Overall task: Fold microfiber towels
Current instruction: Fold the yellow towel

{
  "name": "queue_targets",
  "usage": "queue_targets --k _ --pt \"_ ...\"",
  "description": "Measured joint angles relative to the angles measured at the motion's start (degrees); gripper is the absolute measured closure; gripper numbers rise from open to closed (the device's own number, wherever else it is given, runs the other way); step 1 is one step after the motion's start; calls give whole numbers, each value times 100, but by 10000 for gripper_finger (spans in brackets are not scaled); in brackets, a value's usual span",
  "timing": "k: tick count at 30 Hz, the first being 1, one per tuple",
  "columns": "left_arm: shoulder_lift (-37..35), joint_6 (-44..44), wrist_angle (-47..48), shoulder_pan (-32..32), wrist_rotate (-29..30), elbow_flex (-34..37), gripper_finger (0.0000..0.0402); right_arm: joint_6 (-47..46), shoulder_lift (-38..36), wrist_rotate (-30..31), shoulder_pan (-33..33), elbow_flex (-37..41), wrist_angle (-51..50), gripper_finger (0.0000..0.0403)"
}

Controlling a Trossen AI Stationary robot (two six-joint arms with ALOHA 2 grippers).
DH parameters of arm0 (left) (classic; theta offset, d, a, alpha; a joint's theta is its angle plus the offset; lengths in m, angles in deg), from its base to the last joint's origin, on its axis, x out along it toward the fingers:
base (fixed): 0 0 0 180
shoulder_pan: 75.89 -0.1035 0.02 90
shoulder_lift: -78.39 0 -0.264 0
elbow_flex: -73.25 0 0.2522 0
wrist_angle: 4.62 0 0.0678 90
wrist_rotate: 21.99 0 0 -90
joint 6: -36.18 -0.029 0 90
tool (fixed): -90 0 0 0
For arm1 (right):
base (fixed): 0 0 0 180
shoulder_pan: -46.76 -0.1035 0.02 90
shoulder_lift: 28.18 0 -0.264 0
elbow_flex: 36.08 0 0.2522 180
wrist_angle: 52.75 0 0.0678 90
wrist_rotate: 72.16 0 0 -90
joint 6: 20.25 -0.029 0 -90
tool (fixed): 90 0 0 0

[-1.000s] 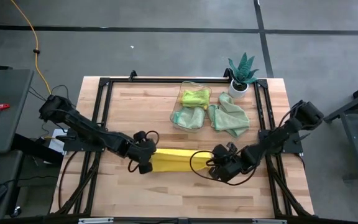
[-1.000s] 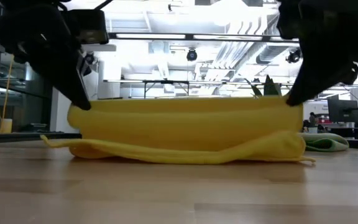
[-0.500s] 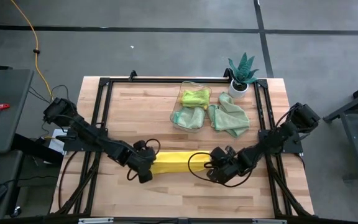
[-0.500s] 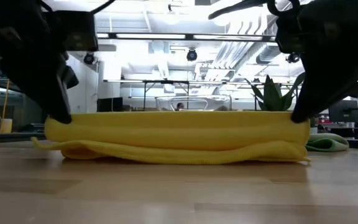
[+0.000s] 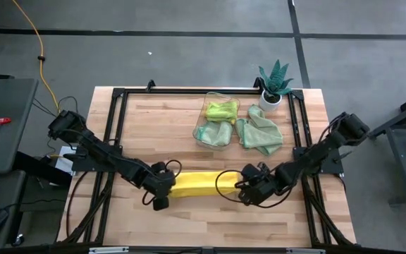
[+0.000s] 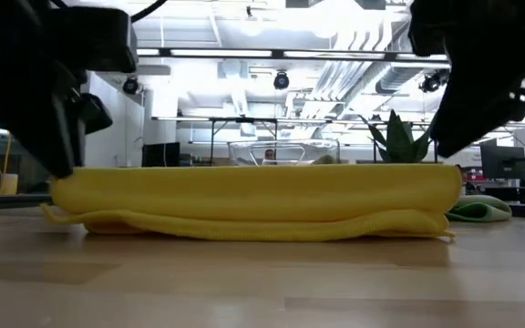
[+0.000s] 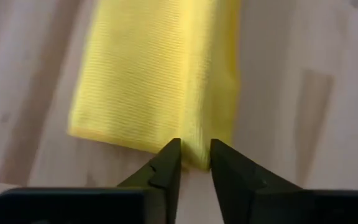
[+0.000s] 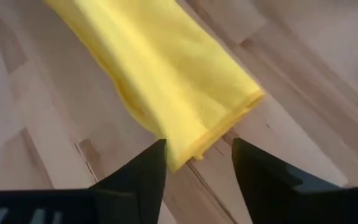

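The left gripper (image 7: 194,155) is parted, a corner of the folded yellow towel (image 7: 154,74) lying between its fingertips. The right gripper (image 8: 196,163) is parted wider at the towel's other end. The towel is laid flat around the worktop's (image 5: 189,219) middle. Green towels (image 5: 259,135) are located toward the back right corner. No legible writing is seen.
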State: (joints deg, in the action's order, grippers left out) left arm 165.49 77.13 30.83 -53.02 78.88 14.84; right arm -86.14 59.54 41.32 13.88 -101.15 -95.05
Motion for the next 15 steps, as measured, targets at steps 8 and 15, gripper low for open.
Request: queue_targets --k 8,15 --pt "-609 -302 618 10 -378 1 275 -485 -603 -374 76 -2 -833 217" --pt "-1258 94 13 -24 171 145 259 -1456 -1055 -1173 87 696 -772 217"
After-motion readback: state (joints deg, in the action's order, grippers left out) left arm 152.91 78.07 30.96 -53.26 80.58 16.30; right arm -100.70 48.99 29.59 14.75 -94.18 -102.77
